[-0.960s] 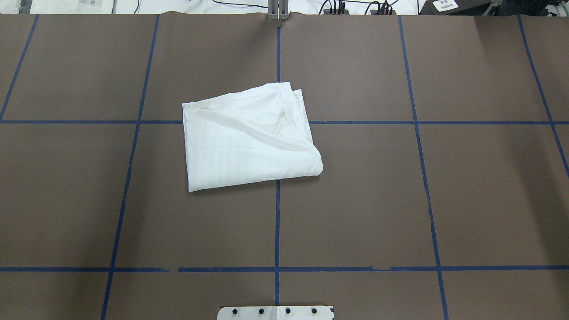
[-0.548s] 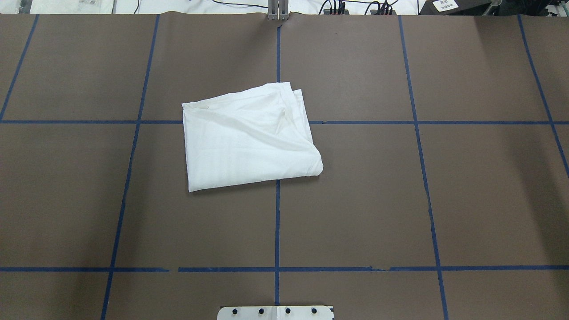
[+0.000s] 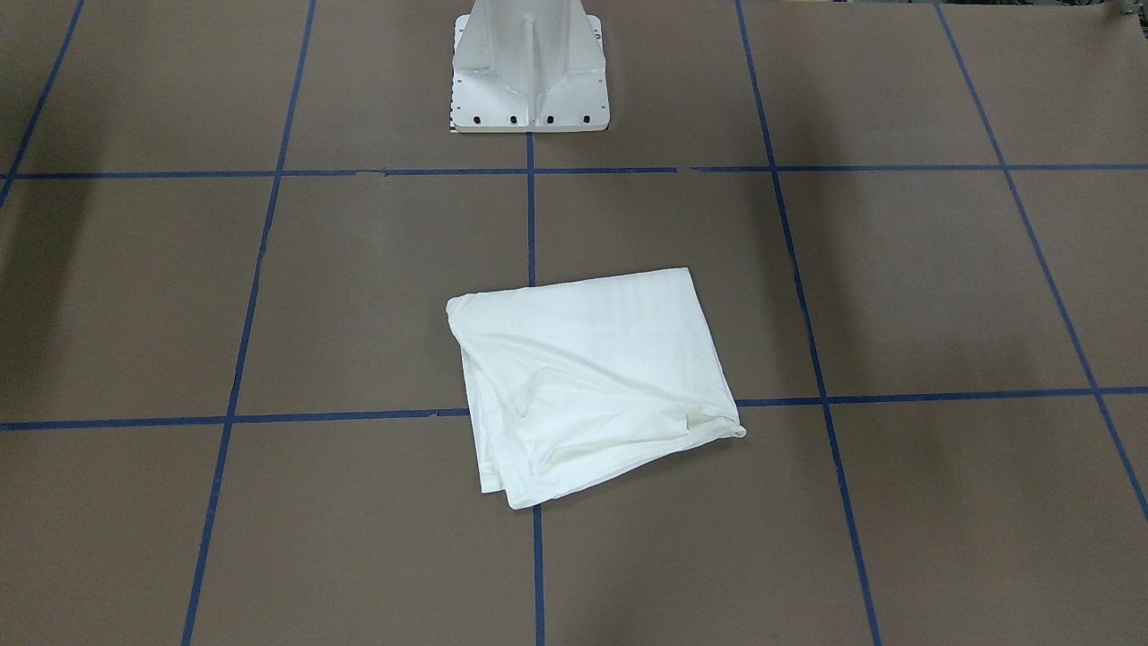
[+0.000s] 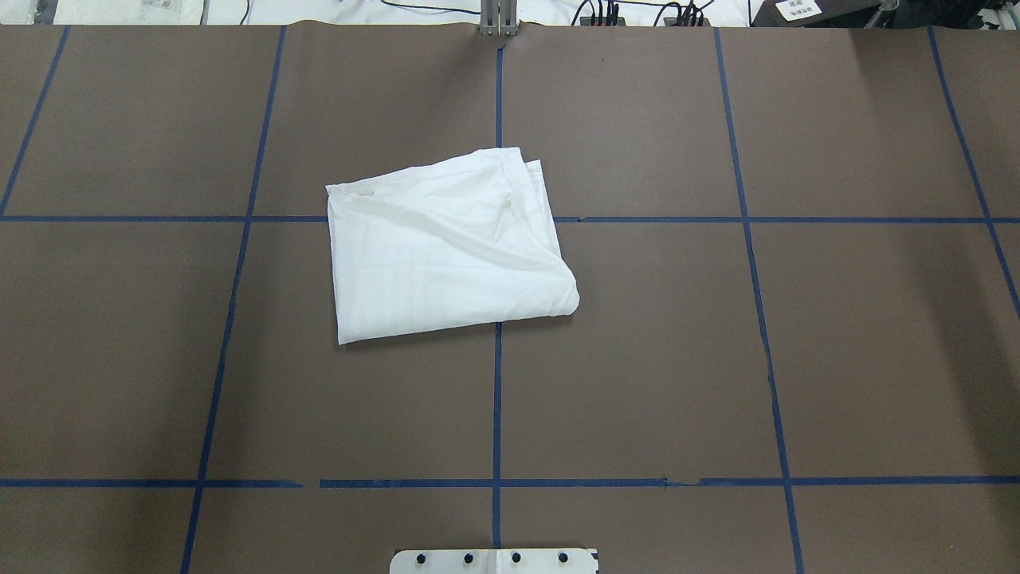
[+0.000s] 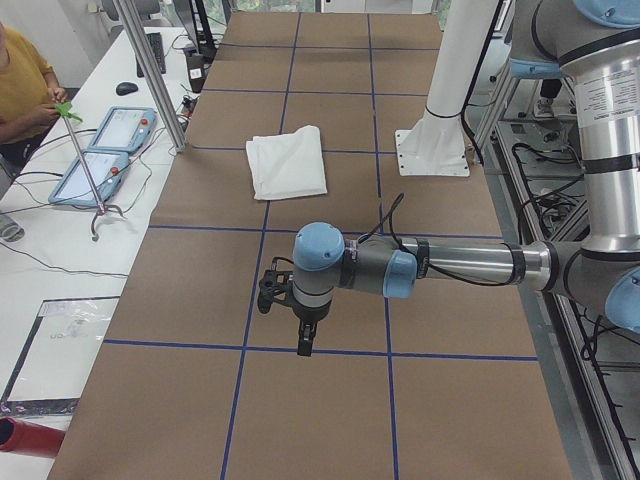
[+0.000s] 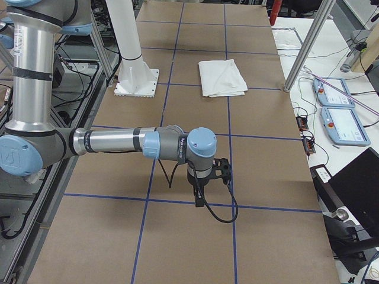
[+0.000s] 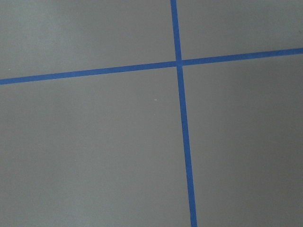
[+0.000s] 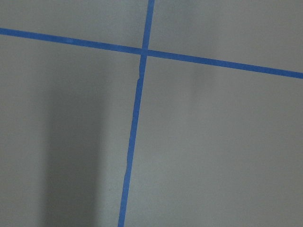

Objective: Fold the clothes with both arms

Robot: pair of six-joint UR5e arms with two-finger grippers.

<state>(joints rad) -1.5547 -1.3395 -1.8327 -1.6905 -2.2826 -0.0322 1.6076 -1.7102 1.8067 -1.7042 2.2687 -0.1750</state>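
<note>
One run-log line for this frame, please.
white fabric T-shirt: folded, flat on brown taped table, unheld | left black claw: away, state unclear | right black claw: away, state unclear

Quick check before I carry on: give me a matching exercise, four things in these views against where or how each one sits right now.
Things:
1. T-shirt
2. pedestal base
3. left gripper
4. blue tape

States:
A. marks a grid on the brown table
B. above bare table, apart from the T-shirt
C. folded, lying mid-table
D. white metal, at the robot's edge

Pairs: 1-C, 2-D, 3-B, 4-A
</note>
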